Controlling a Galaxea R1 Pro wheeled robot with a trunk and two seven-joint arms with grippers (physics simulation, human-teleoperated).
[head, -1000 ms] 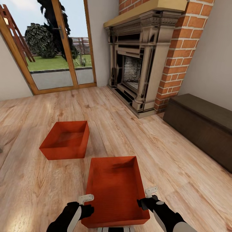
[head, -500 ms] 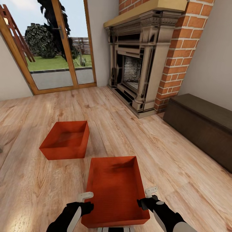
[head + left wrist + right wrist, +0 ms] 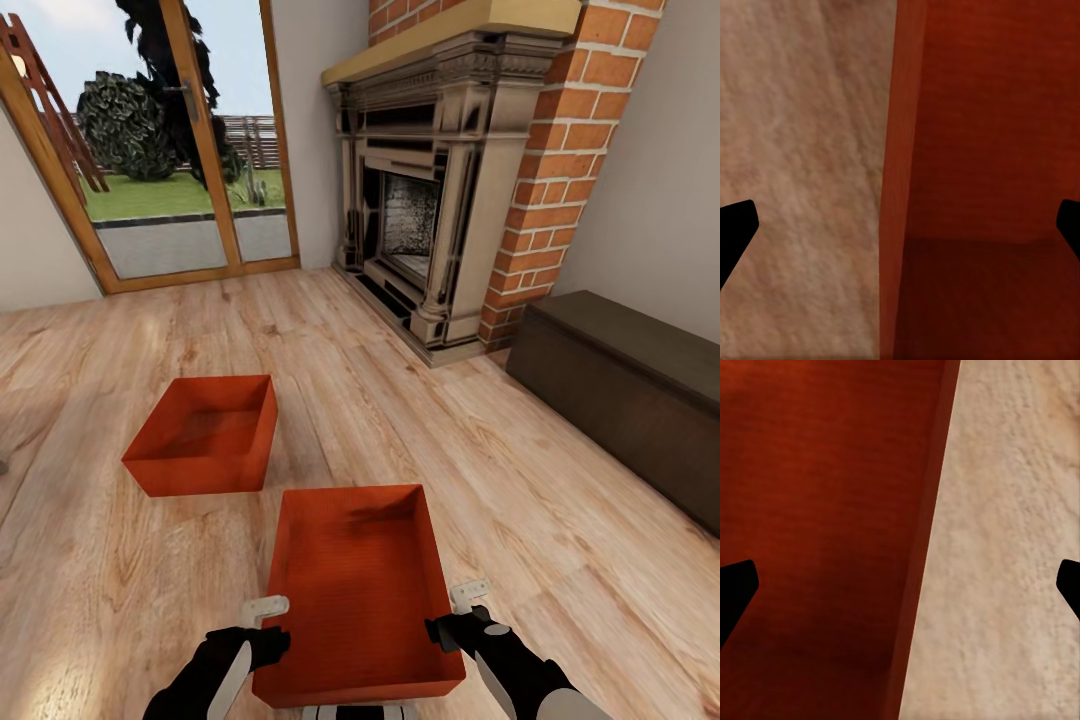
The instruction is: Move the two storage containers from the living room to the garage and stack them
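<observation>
Near bin (image 3: 355, 590): on wood floor (image 3: 560, 520), long axis away from robot | left gripper (image 3: 266, 611), right gripper (image 3: 470, 592): wide open, straddling opposite long walls, apparently not clamped | far bin (image 3: 205, 432): ahead-left, well apart.

Near storage container (image 3: 355, 590): plain red-orange walls, no lettering, no label.
Far storage container (image 3: 205, 432): bare sides too, nothing printed.
Fireplace (image 3: 420, 200): carved surround and brick, no sign or number.
Dark brown chest (image 3: 625, 395): blank lid and front.
Glass door (image 3: 150, 150): no sticker, no writing.
Wood-plank floor (image 3: 480, 470): grain only.
Wrist views: container wall (image 3: 945, 150) and plain floor (image 3: 1020, 547), no marks.
Overall: no readable text anywhere.
</observation>
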